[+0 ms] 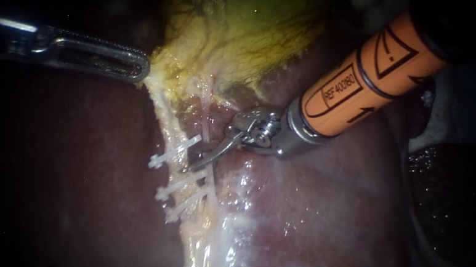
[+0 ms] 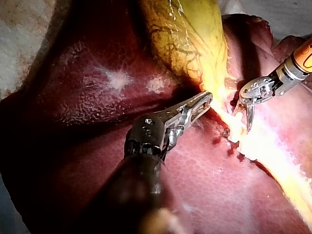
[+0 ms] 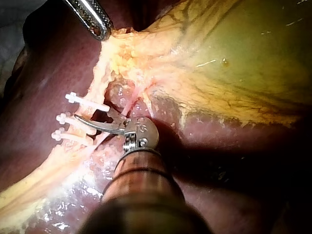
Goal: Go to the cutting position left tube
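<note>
Left instrument [image 1: 142, 70] at 9 o'clock, jaws clamped on gallbladder [image 1: 247, 23] edge. Left tube [image 1: 163, 118] at centre, three clips [image 1: 175, 151] across; likely soft, slick, tearable: take between upper and middle clips. Right instrument [image 1: 202, 159] from 2 o'clock, blades narrowly apart there.

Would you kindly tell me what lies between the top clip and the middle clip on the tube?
The blade tip of the right instrument, reaching across the tube between top clip and middle clip; the endoscope view shows it.

Blocked: three clips [image 1: 174, 151] across tube [image 1: 160, 118] | free: gap between upper two; liver [image 1: 312, 225] bare
</note>
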Robot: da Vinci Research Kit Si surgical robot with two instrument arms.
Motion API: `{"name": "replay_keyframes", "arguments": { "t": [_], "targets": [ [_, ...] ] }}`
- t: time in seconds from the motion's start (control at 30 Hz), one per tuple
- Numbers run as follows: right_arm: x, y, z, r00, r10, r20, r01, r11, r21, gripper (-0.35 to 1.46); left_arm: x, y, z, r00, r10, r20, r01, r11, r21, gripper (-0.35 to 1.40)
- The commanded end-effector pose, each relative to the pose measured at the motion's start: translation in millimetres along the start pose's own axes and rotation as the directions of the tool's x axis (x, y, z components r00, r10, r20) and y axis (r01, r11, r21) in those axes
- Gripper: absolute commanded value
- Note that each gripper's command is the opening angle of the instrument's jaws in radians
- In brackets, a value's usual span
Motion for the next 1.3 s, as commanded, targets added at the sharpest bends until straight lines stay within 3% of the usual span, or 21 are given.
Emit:
{"name": "replay_keyframes", "arguments": {
  "t": [0.03,0.3,0.43,0.7,0.93,1.3],
  "targets": [
    [0.0,0.0,0.2,1.0,0.0,-0.001,0.0,1.0,0.007,0.99,0.0,0.0,0.0,1.0,0.0,0.0,0.0,1.0,0.0,-0.35],
    [-0.2,-0.1,2.1,1.0,-0.02,0.008,0.019,0.997,0.079,0.92,0.0,0.0,0.0,1.0,0.0,0.0,0.0,1.0,0.0,-0.35],
    [0.2,-0.5,3.3,0.995,-0.102,0.012,0.1,0.99,0.101,0.87,0.0,0.0,0.1,1.0,0.0,0.0,0.0,1.0,0.0,-0.35],
    [1.3,-1.2,6.0,0.974,-0.217,-0.07,0.226,0.962,0.155,0.87,0.0,0.0,0.1,1.0,0.0,0.0,0.0,1.0,0.0,-0.35],
    [1.9,-2.3,7.2,0.962,-0.24,-0.129,0.262,0.945,0.197,0.87,0.0,0.0,0.1,1.0,0.0,0.0,0.0,1.0,0.0,-0.35],
    [4.5,-5.7,6.4,0.959,-0.24,-0.153,0.269,0.94,0.21,0.86,0.0,0.0,0.0,1.0,0.0,0.0,0.0,1.0,0.0,-0.35]
  ]
}}
